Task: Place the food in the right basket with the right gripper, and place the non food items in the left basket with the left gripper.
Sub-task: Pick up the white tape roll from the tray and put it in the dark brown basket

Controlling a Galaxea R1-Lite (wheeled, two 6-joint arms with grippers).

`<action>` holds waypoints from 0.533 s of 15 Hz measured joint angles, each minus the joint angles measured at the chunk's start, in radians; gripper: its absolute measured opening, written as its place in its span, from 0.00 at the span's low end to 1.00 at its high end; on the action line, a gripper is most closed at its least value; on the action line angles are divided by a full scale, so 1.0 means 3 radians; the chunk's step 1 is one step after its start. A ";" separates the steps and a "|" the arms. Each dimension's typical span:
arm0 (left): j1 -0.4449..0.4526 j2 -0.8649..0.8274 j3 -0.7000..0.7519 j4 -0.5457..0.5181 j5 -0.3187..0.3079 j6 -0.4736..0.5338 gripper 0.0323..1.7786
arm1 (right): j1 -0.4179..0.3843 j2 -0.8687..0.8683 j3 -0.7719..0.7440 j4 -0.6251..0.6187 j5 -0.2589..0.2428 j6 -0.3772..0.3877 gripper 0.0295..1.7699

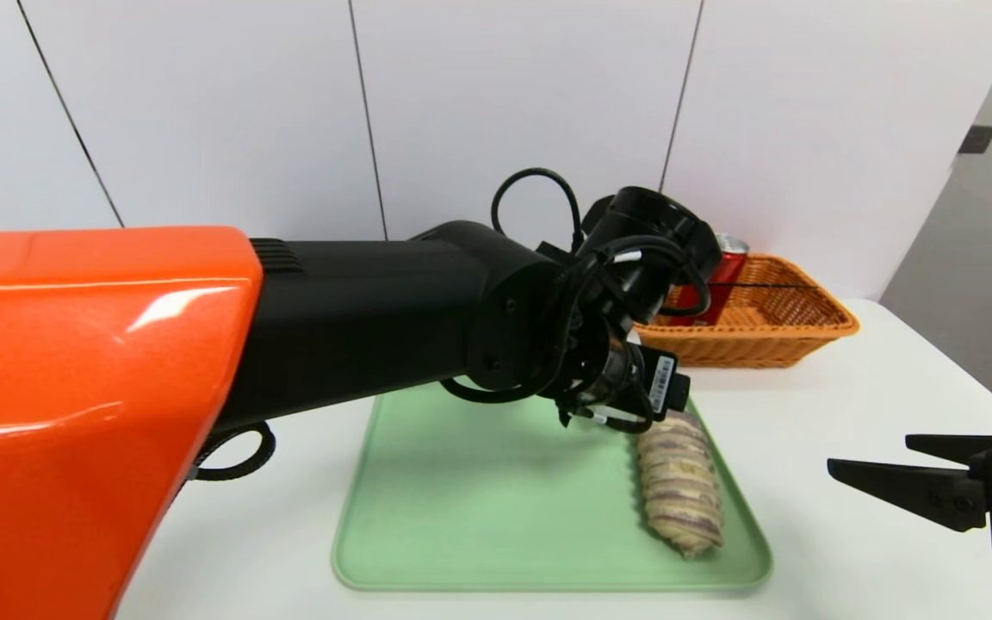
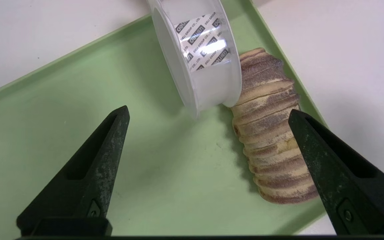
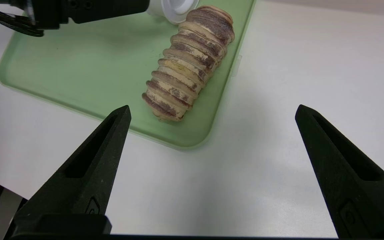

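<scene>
White wall panels stand behind a white table (image 1: 849,448), on which a pale green tray (image 1: 479,517) lies in the middle and an orange wicker basket (image 1: 771,331) sits farther back on the right, a red can (image 1: 724,267) standing inside it. Across the head view reaches the left arm, its left gripper (image 2: 208,113) hanging over the tray with jaws spread wide and nothing between them. Ahead of its tips a roll of clear tape (image 2: 200,53) stands on edge, touching one end of a ridged bread roll (image 2: 268,133) that lies along the tray's right rim, close by one finger. Off to the right, the right gripper (image 3: 212,111) hovers above bare table beside the tray's near corner, jaws wide apart, holding nothing.
</scene>
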 joint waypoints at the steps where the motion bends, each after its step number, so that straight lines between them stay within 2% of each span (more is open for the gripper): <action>1: 0.0000 0.0038 -0.0003 -0.0045 0.0024 0.0029 0.95 | 0.0000 0.0001 0.0011 0.0001 0.0000 -0.0001 0.96; 8: 0.0009 0.0207 -0.0008 -0.0494 0.0072 0.0326 0.95 | -0.0013 0.0005 0.0028 0.0001 0.0001 0.0001 0.96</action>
